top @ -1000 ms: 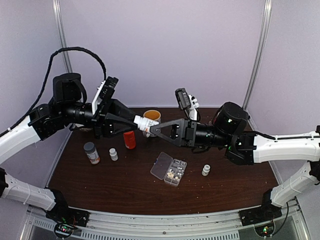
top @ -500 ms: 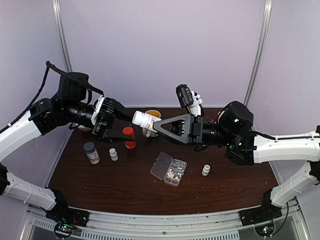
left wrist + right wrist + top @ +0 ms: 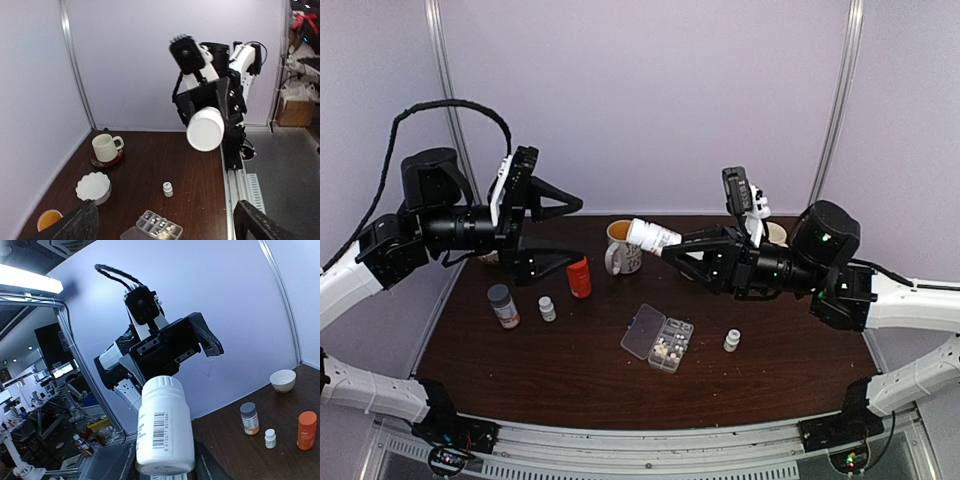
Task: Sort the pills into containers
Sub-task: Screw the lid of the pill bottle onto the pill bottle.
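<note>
The right gripper [image 3: 672, 251] is clenched on a white bottle [image 3: 653, 235], held tilted in the air beyond the organizer box [image 3: 640, 331], cap end toward the left arm. The left gripper [image 3: 576, 232] is spread wide and grasps nothing, raised to the far left of the box. The box lies open on the table [image 3: 570, 375], with pills [image 3: 667, 350] in its compartments. A small white bottle [image 3: 731, 341] stands just right of the box, and an orange bottle [image 3: 579, 277] stands well to its left.

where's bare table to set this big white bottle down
Bare dark wooden table runs along the near edge, in front of the clear plastic organizer box and grey-capped bottle. More lies right of the right-hand small white bottle. Crowded: back left, around the red-orange bottle and white mug.
</note>
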Robot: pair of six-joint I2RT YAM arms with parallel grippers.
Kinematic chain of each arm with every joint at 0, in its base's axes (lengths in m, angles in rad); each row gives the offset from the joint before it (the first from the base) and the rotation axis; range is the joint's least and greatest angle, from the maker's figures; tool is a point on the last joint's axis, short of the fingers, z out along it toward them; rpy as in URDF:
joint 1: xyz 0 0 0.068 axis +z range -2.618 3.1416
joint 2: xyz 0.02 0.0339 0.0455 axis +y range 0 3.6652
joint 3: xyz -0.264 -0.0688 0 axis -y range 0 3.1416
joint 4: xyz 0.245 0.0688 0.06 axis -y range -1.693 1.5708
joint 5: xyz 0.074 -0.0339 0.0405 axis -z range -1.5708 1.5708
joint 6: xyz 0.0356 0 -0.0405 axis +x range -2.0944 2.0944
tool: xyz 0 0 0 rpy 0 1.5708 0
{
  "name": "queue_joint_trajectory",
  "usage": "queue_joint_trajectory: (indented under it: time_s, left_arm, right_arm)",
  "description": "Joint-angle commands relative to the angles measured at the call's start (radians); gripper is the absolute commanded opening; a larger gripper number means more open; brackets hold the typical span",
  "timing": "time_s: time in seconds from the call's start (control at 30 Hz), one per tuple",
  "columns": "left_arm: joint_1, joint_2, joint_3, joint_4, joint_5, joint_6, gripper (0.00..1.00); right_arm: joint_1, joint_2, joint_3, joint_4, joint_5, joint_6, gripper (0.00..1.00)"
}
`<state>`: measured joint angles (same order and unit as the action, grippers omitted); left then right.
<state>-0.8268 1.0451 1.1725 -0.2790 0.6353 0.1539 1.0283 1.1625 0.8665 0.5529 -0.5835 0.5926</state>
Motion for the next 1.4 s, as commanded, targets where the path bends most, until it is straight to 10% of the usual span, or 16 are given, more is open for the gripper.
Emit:
queue_joint_trajectory:
  time_s: [0.0,0.5,1.37]
  left_arm:
    - [-0.003,-0.016,0.032,0.011,-0.223,-0.503,0.98]
    - [0.007,-0.015,-0.087,0.199,-0.002,-1.153,0.88]
    - [-0.029,0.005,-0.126,0.256,0.065,-1.255,0.79]
  right_arm:
    - [0.027,-0.033,0.049,-0.214,0.146,-0.381,0.00]
    - [0.104,-0.031,0.146,-0.347,0.325,-0.848,0.00]
    - [0.173,0.100,0.253,-0.376,0.366,-0.928,0.00]
